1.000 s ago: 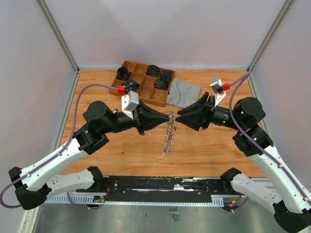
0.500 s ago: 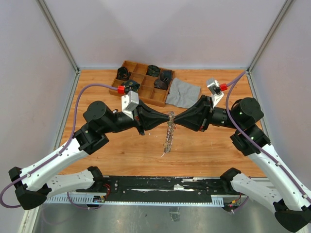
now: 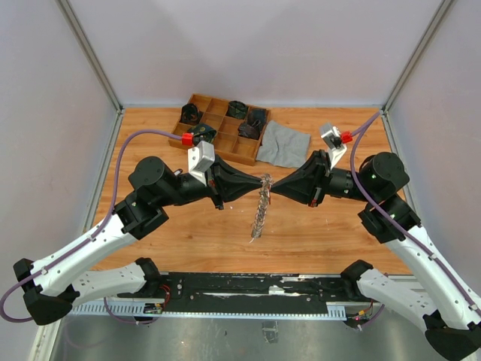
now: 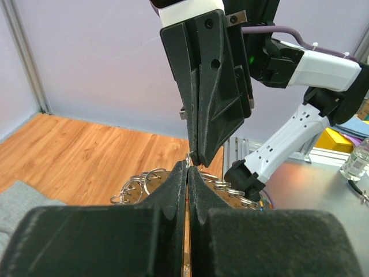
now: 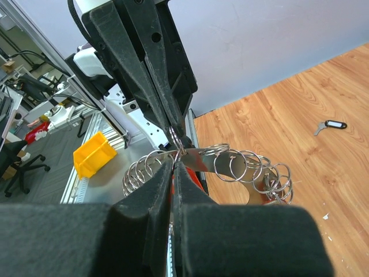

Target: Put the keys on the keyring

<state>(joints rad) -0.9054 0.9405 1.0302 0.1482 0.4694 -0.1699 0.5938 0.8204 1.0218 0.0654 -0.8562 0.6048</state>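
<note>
Where the arms meet tip to tip, just on the near side of the tray [image 3: 213,98], the left gripper [image 3: 260,183] is clamped on the keyring [image 3: 261,210]. The right gripper [image 3: 272,184] is closed too, seemingly pinching one of its rings. The keyring dangles beneath them. One key [image 5: 328,124] lies loose on the table [image 3: 323,226].

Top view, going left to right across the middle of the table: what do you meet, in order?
left gripper → keyring, hanging below where the two sets of fingertips meet → right gripper

White arm links [image 3: 83,256], black joints [image 3: 150,174], tapered black pincers [image 3: 260,181], purple cables [image 3: 120,162], red plugs [image 3: 187,139].
</note>
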